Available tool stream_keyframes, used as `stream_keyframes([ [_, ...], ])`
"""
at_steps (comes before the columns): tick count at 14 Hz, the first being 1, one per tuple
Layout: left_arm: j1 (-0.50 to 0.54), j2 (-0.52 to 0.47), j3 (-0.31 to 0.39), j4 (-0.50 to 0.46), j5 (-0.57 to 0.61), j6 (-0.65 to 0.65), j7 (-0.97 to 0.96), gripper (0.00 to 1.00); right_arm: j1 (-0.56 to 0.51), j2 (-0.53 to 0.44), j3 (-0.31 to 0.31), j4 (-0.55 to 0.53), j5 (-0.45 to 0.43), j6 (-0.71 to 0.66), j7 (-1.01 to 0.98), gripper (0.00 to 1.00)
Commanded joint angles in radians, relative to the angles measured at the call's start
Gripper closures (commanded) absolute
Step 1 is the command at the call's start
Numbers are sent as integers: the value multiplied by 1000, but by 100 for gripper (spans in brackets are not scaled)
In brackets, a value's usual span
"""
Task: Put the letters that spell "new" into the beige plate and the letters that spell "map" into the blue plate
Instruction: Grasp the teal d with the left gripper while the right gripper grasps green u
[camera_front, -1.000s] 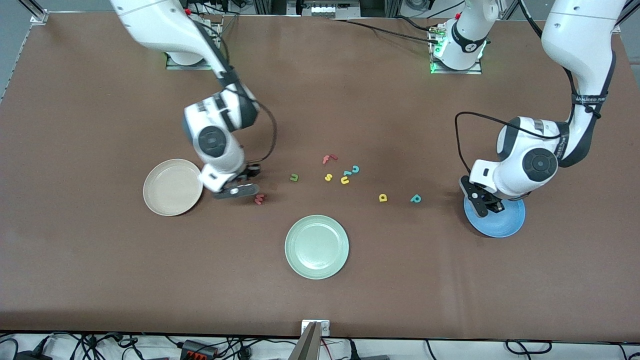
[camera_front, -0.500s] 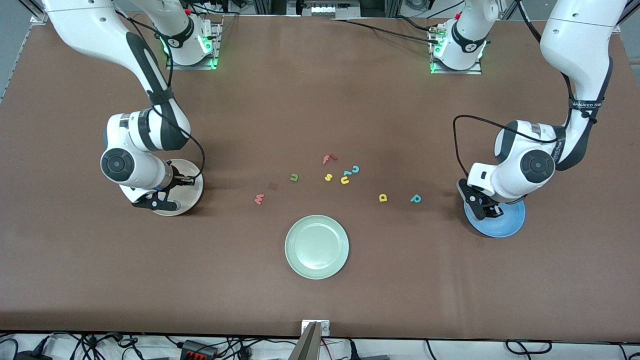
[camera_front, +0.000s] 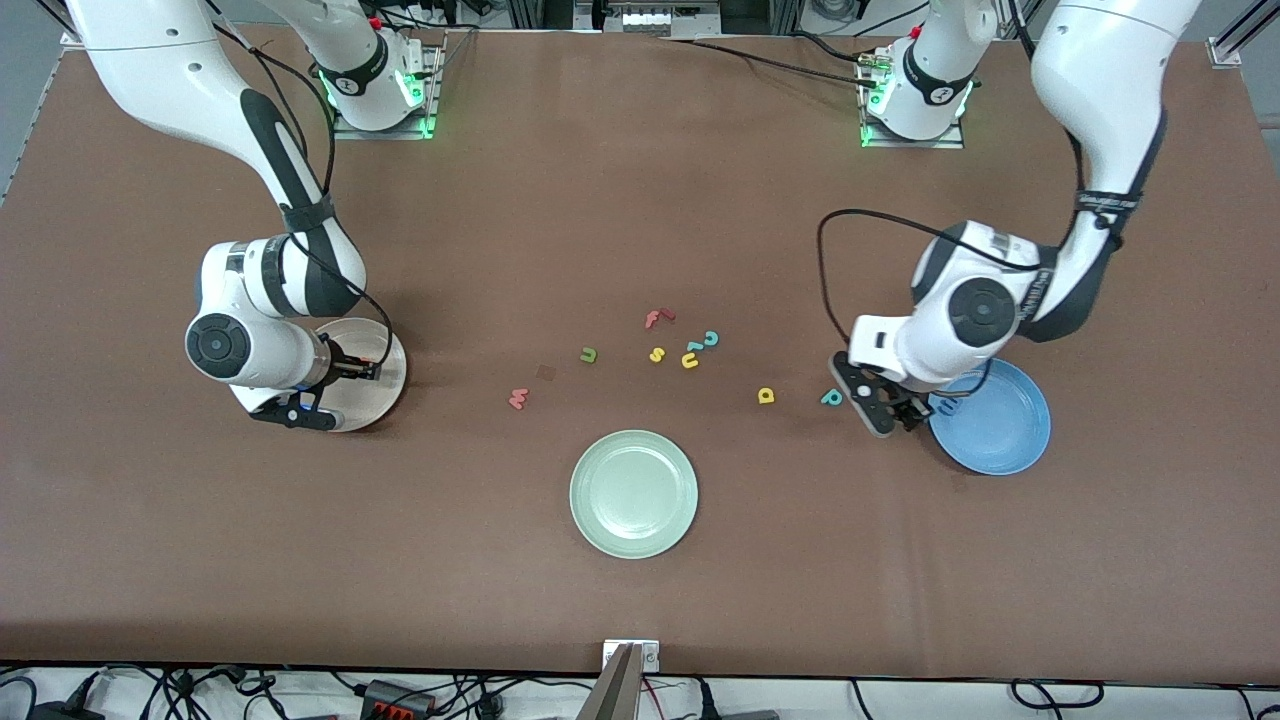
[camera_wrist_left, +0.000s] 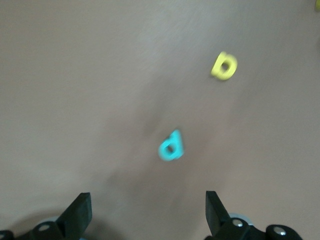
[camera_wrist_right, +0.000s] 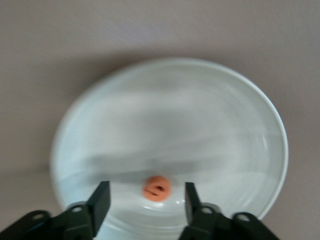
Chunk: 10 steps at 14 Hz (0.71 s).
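My right gripper (camera_front: 325, 392) hangs open over the beige plate (camera_front: 378, 372). The orange e (camera_wrist_right: 157, 188) lies flat in this plate (camera_wrist_right: 170, 115), between the open fingers of that gripper (camera_wrist_right: 146, 196) and touching neither. My left gripper (camera_front: 890, 408) is open and empty, low over the table between the teal p (camera_front: 831, 397) and the blue plate (camera_front: 1005, 430). Its wrist view shows the p (camera_wrist_left: 171, 146) just ahead of the left gripper (camera_wrist_left: 146, 210), with the yellow a (camera_wrist_left: 224, 65) past it. The green n (camera_front: 588, 354) and salmon w (camera_front: 518, 398) lie mid-table. The m is in the blue plate.
A pale green plate (camera_front: 633, 493) sits nearer the front camera than the letters. A red f (camera_front: 658, 318), yellow s (camera_front: 657, 354), yellow u (camera_front: 690, 361) and teal c (camera_front: 711, 339) cluster mid-table, between the n and the yellow a (camera_front: 766, 395).
My right arm swung from beside the w to over the beige plate and opened; the e now lies in the plate. My left gripper opened and moved off the blue plate toward the p.
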Motion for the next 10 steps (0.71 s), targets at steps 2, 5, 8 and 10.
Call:
stream_keyframes([
  [2, -6, 101, -1, 13, -5, 96, -237, 0, 121, -13, 13, 35, 12, 18, 21, 0],
  [5, 2, 109, -1, -20, -5, 114, -337, 0, 248, 43, 12, 122, 53, 46, 100, 0],
  [8, 0, 124, 0, -18, 9, 147, -323, 14, 360, 97, 12, 199, 75, 46, 169, 0],
  [10, -4, 126, 2, -18, 11, 150, -320, 29, 406, 149, 12, 238, 75, 48, 302, 4],
])
